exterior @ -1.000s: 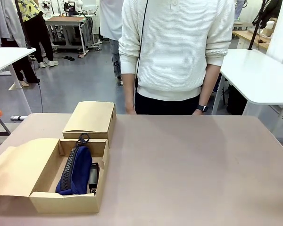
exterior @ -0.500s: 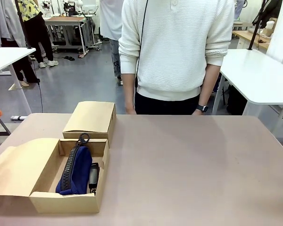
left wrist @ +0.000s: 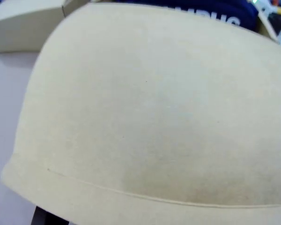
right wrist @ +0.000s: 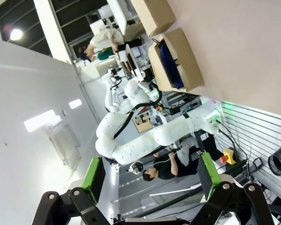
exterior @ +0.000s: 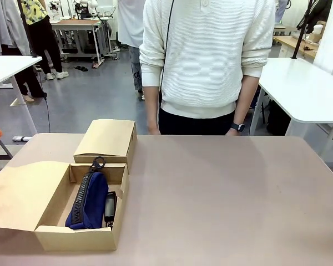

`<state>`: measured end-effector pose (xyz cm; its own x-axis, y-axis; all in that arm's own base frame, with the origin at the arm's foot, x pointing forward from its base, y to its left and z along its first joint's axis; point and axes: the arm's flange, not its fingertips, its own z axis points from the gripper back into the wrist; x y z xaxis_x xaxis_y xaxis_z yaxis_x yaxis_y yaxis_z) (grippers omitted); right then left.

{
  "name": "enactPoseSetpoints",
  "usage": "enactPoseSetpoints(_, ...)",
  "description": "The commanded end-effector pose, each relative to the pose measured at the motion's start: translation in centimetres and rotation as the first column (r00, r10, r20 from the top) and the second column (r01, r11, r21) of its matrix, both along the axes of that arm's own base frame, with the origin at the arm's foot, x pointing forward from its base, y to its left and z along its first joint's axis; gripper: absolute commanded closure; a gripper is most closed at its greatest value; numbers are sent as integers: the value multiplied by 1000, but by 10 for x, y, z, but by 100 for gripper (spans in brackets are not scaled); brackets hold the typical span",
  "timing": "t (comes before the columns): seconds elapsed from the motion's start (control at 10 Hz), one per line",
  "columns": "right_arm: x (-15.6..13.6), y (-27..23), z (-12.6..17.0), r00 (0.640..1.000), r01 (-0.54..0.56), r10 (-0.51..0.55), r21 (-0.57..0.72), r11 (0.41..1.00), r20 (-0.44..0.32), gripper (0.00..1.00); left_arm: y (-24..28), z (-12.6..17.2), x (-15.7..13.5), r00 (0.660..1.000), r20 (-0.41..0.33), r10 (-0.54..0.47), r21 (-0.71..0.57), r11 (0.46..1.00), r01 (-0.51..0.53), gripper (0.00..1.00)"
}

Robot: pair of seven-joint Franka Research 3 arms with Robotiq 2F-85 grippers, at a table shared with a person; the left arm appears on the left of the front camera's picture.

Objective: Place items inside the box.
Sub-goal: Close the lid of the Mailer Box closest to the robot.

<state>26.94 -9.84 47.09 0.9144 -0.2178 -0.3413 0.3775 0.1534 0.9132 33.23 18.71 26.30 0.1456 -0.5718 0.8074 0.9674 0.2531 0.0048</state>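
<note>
Two boxes: an open cardboard box sits at the near left of the table, and a closed cardboard box lies just behind it, touching or nearly touching its far wall.
Box flap: the open box's lid flap is folded out to the left; in the left wrist view this pale flap lies close in front of the lens and blocks most of the scene.
Pencil case: a navy zipped pencil case lies lengthwise inside the open box, zip up, its pull ring at the far end; part of its white print peeks over the flap's edge.
Stapler: a small black object, probably a stapler, lies in the box just right of the pencil case, against the right wall.
Right gripper: the right gripper is held up off the table, its green-padded fingers spread wide with nothing between them.
Left gripper: I cannot tell its state; the flap hides everything near the lens.
Person: a person in a white ribbed sweater stands at the far edge, arms down, a dark watch on one wrist.
Surface: a plain pinkish-brown table, bare to the right of the boxes.
Room: a grey floor, white tables on both sides, other people and equipment farther back.
</note>
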Motion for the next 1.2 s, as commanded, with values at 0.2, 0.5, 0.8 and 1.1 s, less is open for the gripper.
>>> enactPoseSetpoints(0.2,0,1,6,1000,11,-11,20,1000,-7,0,-3,9,6,997,71,30,-157,987,-19,0)
enactPoseSetpoints(0.5,0,1,6,1000,11,-11,20,1000,-7,0,-14,36,1,986,127,112,-229,970,-81,0)
enactPoseSetpoints(0.8,0,1,6,1000,11,-11,20,1000,-7,0,-36,76,-14,973,187,133,-275,958,-78,0)
enactPoseSetpoints(1.1,0,1,6,1000,11,-11,20,1000,-7,0,-63,116,-30,969,214,120,-290,956,-55,0)
